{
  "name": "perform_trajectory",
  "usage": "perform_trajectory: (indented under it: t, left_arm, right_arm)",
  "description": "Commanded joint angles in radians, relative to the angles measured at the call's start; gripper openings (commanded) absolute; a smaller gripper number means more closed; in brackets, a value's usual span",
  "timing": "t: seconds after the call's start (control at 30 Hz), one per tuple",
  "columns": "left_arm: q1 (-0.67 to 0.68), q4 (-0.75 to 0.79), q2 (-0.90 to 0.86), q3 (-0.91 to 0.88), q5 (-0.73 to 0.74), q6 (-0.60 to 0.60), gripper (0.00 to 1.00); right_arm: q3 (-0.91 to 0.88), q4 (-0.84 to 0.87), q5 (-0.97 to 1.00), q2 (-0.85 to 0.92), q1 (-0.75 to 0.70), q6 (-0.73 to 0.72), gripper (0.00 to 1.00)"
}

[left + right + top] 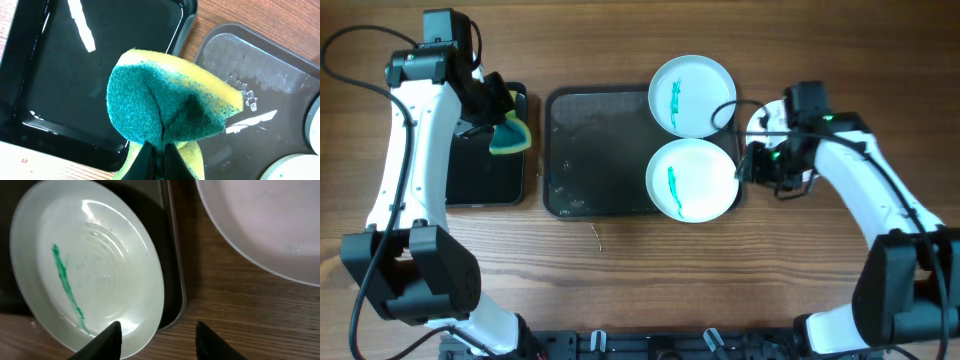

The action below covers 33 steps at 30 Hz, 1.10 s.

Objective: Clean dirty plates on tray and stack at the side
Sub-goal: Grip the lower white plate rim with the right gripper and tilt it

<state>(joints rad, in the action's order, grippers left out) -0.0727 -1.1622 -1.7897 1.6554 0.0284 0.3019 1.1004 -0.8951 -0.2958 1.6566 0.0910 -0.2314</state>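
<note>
Glossy white plates [705, 175], wet-sheened grey tray [590, 150] — rough scouring sponge [165, 105], wood-grain table [620, 260]

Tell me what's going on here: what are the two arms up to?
The left gripper is shut on a sponge, held above the small black tray's edge. The far plate and near plate, both teal-smeared, sit on the grey tray's right side. The right gripper is open at the near plate's edge, gripping nothing. A third plate, no smear visible, lies on the table beside the tray.
</note>
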Motion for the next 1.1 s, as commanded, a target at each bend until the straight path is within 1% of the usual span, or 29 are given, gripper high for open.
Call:
perform_trajectory:
  t: [0.0,0.2,0.3,0.33,0.5,0.63,0.7,0.77,0.83,1.0,1.07]
  left_arm:
    - [0.006,0.002,0.005,0.0,0.016,-0.037,0.04]
    - [0.006,0.002,0.005,0.0,0.016,-0.037,0.04]
    - [0.006,0.002,0.005,0.0,0.016,-0.037,0.04]
    - [0.006,0.002,0.005,0.0,0.016,-0.037,0.04]
    - [0.006,0.002,0.005,0.0,0.016,-0.037,0.04]
    - [0.005,0.002,0.005,0.0,0.016,-0.038,0.04]
    - [0.005,0.002,0.005,0.0,0.016,-0.038,0.04]
    - [0.005,0.002,0.005,0.0,0.016,-0.037,0.04]
    - [0.005,0.002,0.005,0.0,0.016,-0.037,0.04]
    - [0.005,0.002,0.005,0.0,0.016,-0.037,0.04]
    - [0.006,0.002,0.005,0.0,0.016,-0.037,0.04]
  right_arm:
    - [-0.015,0.018,0.137,0.038,0.041,-0.042,0.42]
    - [-0.022,0.076,0.139,0.072,0.048,-0.029,0.31]
    - [-0.046,0.108,0.111,0.089,0.061,0.005,0.27]
    - [-0.054,0.117,0.096,0.089,0.065,0.003,0.19]
    - [-0.075,0.171,0.058,0.089,0.089,-0.008,0.18]
    - [-0.085,0.174,0.058,0.09,0.1,-0.009,0.18]
    - [-0.094,0.177,0.058,0.089,0.102,-0.016,0.15]
    - [-0.095,0.174,0.058,0.089,0.107,-0.04,0.05]
    - [-0.094,0.18,0.046,0.084,0.123,-0.041,0.04]
    - [-0.058,0.184,0.029,0.056,0.228,-0.084,0.04]
    - [-0.028,0.19,0.046,0.053,0.288,-0.177,0.04]
